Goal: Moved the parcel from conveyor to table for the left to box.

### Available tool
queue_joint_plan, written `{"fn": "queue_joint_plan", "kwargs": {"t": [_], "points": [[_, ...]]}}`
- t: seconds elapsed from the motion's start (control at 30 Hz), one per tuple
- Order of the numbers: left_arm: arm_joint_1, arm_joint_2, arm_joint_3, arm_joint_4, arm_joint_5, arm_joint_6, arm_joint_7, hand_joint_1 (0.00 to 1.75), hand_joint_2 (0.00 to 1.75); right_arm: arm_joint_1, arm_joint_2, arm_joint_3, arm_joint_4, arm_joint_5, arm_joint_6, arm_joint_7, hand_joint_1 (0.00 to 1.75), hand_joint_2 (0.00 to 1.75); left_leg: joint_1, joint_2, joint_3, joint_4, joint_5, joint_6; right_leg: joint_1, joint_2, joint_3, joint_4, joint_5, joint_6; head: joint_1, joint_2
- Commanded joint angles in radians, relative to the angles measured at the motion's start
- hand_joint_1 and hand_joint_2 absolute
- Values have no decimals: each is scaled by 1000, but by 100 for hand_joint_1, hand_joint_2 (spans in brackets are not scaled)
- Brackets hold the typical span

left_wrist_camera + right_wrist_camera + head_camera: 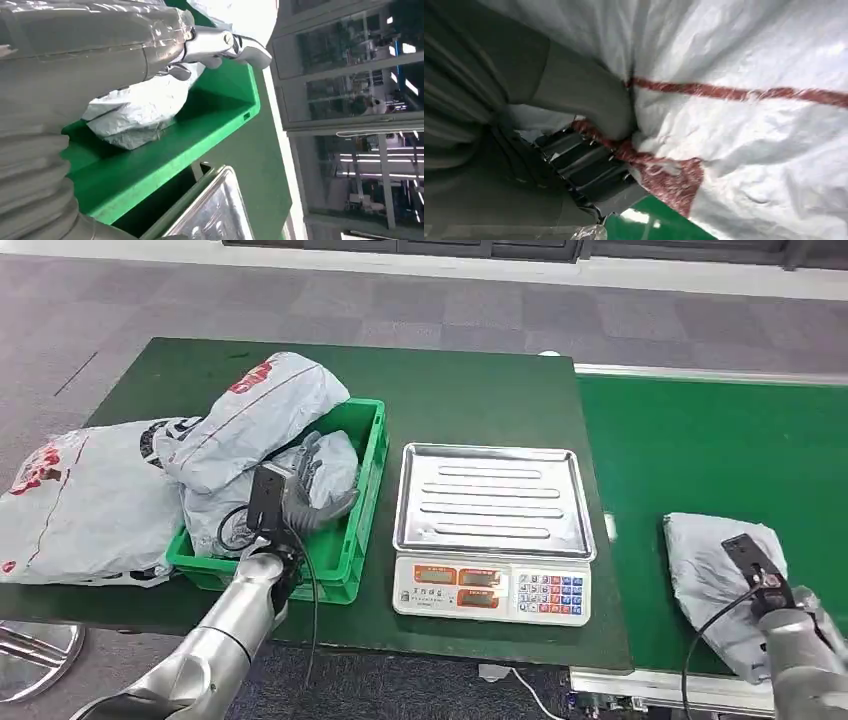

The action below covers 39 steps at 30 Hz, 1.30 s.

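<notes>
A green crate [362,502] sits on the dark green table [480,390], left of a weighing scale [493,532] with a bare steel pan. The crate holds grey plastic parcel bags: one [325,468] lies inside against the floor and wall, and a second, with red print [255,415], rests tilted across the crate's far left rim, partly outside it. A larger pale bag [85,500] lies on the table just beside the crate's left wall, touching it.

The left hand [310,502] hangs over the near part of the crate, above the bag inside. In the left wrist view its fingers [235,47] stretch out apart over the crumpled bag [140,112] and the crate's green wall [165,165], with nothing held; the hand is open.

The parcel [715,575], a grey bag with a red stripe, lies on the bright green conveyor [720,450] to the right of the table, near its front edge. The right hand [785,615] is at the parcel's near side. In the right wrist view its thick thumb [589,97] presses into the white plastic of the parcel [749,125] and dark fingers [584,165] sit under its edge, so the hand grips the parcel, which still rests on the belt.
</notes>
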<state>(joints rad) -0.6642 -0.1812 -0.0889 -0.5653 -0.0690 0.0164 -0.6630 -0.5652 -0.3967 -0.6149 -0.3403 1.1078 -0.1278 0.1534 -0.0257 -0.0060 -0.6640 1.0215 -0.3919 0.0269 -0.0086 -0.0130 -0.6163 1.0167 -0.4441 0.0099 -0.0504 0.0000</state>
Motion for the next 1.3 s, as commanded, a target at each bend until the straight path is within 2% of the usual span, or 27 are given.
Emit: {"fn": "queue_joint_plan", "kwargs": {"t": [0.03,0.13,0.17,0.2,0.27,0.3,0.33,0.37,0.57,0.6,0.63,0.73,0.8,0.83,0.93,1.0,1.07,1.13,1.17,1.2,1.23,1.27,1.3], "points": [[21,33,71,36,6,5,3,0,175,-93,90,-33,-22,-76,-121,-193,175,175,1,8,3,-2,-1,-4,0,8,0,-2,2,-1,0,0],[30,35,72,26,6,2,3,0,175,-108,89,-23,-17,-75,-119,-183,175,175,0,9,2,-1,-1,-4,0,10,-1,-1,2,-1,0,0],[34,33,74,18,5,5,2,0,175,-103,101,-39,-47,-121,-172,-267,175,175,1,10,2,-2,-1,-5,0,11,-1,-1,3,-1,0,0],[37,31,74,13,0,9,-8,0,175,-101,115,-62,-85,-199,-238,-400,175,175,0,7,2,-1,0,-4,0,7,0,0,2,-1,0,0],[39,23,71,10,-3,7,-23,0,175,-83,131,-62,-152,-285,-286,-505,175,175,1,8,3,-2,0,-6,1,8,1,-2,3,-1,0,0],[49,16,58,-16,-16,12,-35,0,175,-46,160,-64,-265,-395,-301,-613,175,175,1,8,4,-3,1,-6,1,9,1,-3,3,-1,0,0],[54,10,52,-26,-17,18,-35,0,175,-6,176,-32,-357,-434,-289,-597,175,175,0,5,2,-2,1,-4,0,5,0,-1,2,-1,0,0],[54,9,51,-25,-17,19,-35,0,175,0,178,-27,-371,-436,-287,-589,175,175,1,6,3,-3,1,-5,0,7,0,-2,2,-1,0,0],[54,12,50,-26,-15,17,-35,0,175,8,174,-7,-372,-455,-289,-576,175,175,1,1,3,-2,1,-4,0,2,1,-1,1,-1,0,0],[63,14,34,-53,-25,11,-35,0,175,28,188,-11,-422,-522,-322,-658,175,175,1,1,3,-2,1,-4,0,3,1,-1,1,-1,0,0],[64,11,15,-63,-37,16,-35,0,175,80,210,-1,-523,-578,-345,-702,175,175,1,3,3,-3,1,-5,1,4,2,-2,1,-1,0,0],[56,2,-9,-69,-23,18,-35,0,175,221,285,21,-845,-679,-371,-727,175,175,3,2,4,-5,1,-8,2,4,4,-5,1,-2,0,0],[56,-4,-19,-80,-6,13,-35,0,175,282,318,33,-992,-704,-382,-721,175,175,2,-2,2,-3,1,-6,1,0,2,-2,-1,-2,0,0],[59,-10,-31,-90,-5,16,-35,0,175,313,342,36,-1081,-738,-398,-754,175,175,2,-3,2,-3,0,-6,1,-1,2,-1,-1,-2,0,0],[66,-28,-62,-110,-21,46,-35,0,175,355,370,61,-1226,-757,-442,-787,175,175,2,-5,2,-2,-1,-8,1,-2,2,-2,-2,-2,0,0],[56,-41,-73,-101,-19,63,-35,0,175,328,366,132,-1283,-777,-446,-851,175,175,3,-3,4,-4,-2,-9,2,0,4,-4,-2,-2,0,0],[50,-41,-83,-106,-6,87,-35,0,175,272,351,233,-1271,-741,-480,-850,175,175,1,-4,1,-1,-2,-7,0,-2,0,0,-3,-2,0,0],[40,-34,-92,-100,8,88,-35,0,175,186,353,354,-1221,-642,-520,-825,175,175,1,4,0,1,-3,-8,0,7,-3,2,-2,-3,0,0],[37,-31,-103,-102,9,92,-35,0,175,125,347,456,-1170,-551,-524,-820,175,175,0,10,-2,2,-4,-8,-1,13,-6,4,-1,-3,0,0],[32,-33,-113,-107,9,100,-35,0,175,45,342,569,-1091,-454,-522,-781,175,175,-1,10,-5,0,-2,-5,-2,12,-10,3,1,-3,0,0],[27,-36,-114,-103,9,103,-35,0,175,-1,356,614,-1044,-409,-533,-752,175,175,0,18,-2,1,-3,-8,0,21,-8,2,2,-3,0,0],[25,-40,-113,-112,18,99,-35,0,175,-51,343,698,-969,-329,-496,-731,175,175,0,18,-4,1,-3,-7,-1,21,-11,3,3,-3,0,0],[28,-42,-112,-127,26,93,-35,0,175,-79,343,755,-920,-268,-458,-709,175,175,1,25,-2,1,-3,-10,0,27,-10,2,5,-4,0,0]]}}
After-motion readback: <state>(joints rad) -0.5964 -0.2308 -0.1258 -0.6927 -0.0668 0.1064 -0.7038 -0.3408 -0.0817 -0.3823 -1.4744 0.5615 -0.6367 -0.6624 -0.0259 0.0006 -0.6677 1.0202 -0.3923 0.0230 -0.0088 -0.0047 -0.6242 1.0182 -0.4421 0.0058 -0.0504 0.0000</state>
